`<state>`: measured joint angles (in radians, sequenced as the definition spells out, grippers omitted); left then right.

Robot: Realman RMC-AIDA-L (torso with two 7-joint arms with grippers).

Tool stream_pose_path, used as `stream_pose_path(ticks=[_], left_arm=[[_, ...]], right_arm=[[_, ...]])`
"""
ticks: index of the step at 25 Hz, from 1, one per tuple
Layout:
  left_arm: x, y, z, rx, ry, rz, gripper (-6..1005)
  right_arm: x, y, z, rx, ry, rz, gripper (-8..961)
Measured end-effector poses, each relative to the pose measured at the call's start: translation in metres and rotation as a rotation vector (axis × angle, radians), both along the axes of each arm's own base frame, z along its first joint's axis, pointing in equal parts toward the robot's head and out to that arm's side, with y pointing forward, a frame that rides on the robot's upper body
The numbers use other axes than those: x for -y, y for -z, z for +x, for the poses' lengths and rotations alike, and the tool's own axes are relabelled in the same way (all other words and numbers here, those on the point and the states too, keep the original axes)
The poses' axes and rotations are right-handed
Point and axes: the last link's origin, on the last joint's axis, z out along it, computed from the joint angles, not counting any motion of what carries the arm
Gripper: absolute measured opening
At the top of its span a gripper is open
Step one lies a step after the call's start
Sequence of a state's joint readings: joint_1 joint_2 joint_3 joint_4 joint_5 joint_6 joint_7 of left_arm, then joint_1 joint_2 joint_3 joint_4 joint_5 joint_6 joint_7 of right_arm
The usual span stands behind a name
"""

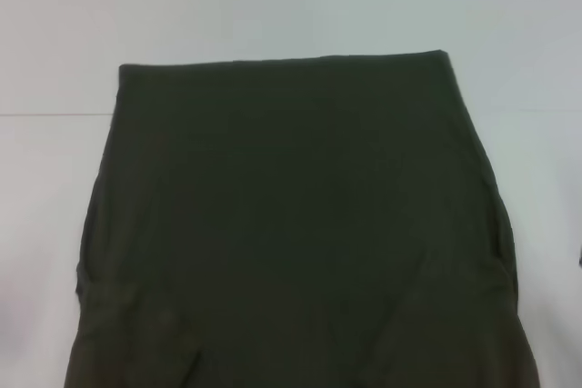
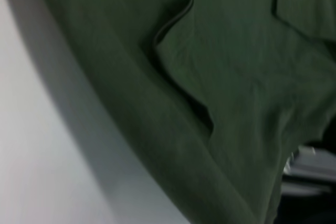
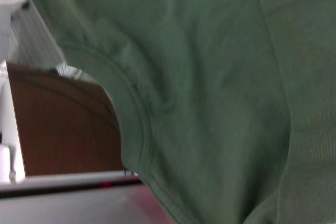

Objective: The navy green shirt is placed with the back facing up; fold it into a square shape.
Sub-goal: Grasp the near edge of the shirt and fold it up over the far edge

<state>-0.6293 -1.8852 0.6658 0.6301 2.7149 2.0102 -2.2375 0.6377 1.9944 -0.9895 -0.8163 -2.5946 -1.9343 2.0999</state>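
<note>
Navy green shirt (image 1: 300, 224) — spread on white table (image 1: 273, 6), far hem straight, near part running out of head view | both wrist views filled with its folds | grippers: neither seen — both most likely hold the shirt

Even, soft overhead light; both wrist views blur the navy green shirt (image 1: 296, 224), shadowing its folds.
</note>
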Motion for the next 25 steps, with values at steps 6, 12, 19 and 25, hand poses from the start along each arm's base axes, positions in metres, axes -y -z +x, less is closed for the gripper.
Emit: stream_pose_path(ticks=[6,12,19,25], left_arm=[[0.008,0.007,0.002,-0.008,0.028,-0.08,26],[0.007,0.007,0.004,0.002,0.043,-0.076,27],[-0.014,-0.005,0.017,0.142,0.09,0.091,27],[-0.039,-0.027,0.015,0.248,0.053,0.403,26]], right_arm=[[0.005,0.003,-0.002,0.021,-0.018,-0.058,60],[0.007,0.004,0.0,0.011,-0.015,-0.063,60],[-0.002,-0.01,-0.004,-0.132,0.003,0.058,61],[-0.027,-0.036,0.004,-0.204,0.069,0.317,60]])
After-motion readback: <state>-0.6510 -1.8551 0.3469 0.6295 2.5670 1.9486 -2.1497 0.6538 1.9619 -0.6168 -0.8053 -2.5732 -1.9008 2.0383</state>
